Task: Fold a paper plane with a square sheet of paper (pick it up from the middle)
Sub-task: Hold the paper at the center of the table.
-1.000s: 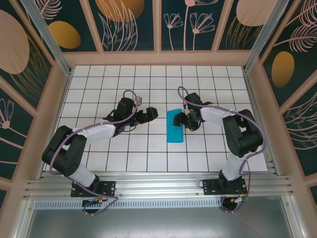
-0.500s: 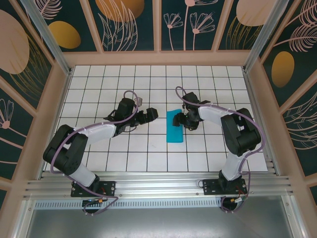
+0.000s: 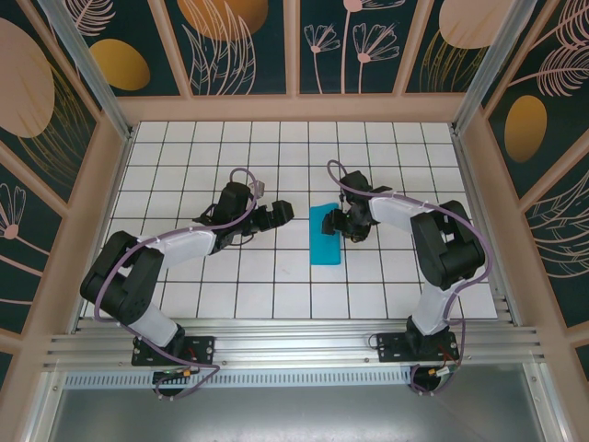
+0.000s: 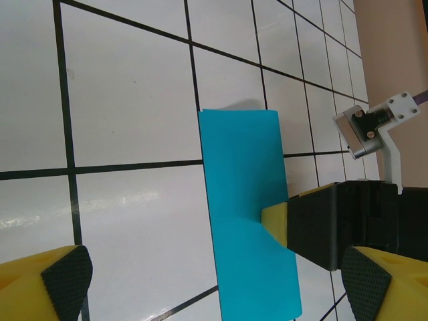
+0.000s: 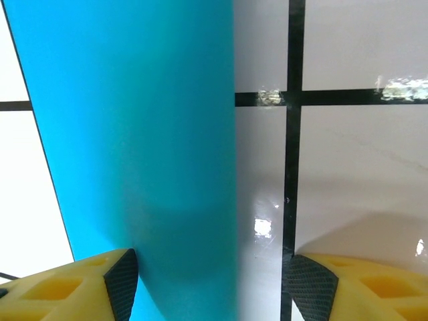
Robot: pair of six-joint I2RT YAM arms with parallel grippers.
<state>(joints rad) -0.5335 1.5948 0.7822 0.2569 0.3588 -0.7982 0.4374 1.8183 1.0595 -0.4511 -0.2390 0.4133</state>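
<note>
- The square sheet of paper point(image 3: 324, 236) lay on the white gridded table point(image 3: 184, 295), slightly right of the centre, showing as a narrow teal rectangle with its long side running from near to far.
- In the left wrist view, the sheet point(image 4: 244, 200) crossed a black grid line. Its far short edge was straight and cast a thin shadow on the tile.
- The left gripper point(image 3: 282, 213) stood to the left of the sheet, apart from it, with its fingers pointing toward the paper.
- Seen from its own wrist, the left gripper point(image 4: 215, 282) had its jaws spread wide. The dark pads point(image 4: 65, 277) sat at opposite lower corners of the view, and nothing was held between them.
- The right gripper point(image 3: 340, 224) was at the sheet's right long edge, toward the far end.
- In the left wrist view, one yellow fingertip of the right gripper point(image 4: 275, 224) rested at that edge of the paper, with the black finger body behind it.
- In the right wrist view, the right gripper point(image 5: 210, 287) had its jaws partly apart, straddling the long edge of the sheet point(image 5: 134, 134). One pad point(image 5: 122, 281) was over the teal surface and the other was over bare tile.
- The paper bulged up a little near the right gripper, and no part of it was pinched.
</note>
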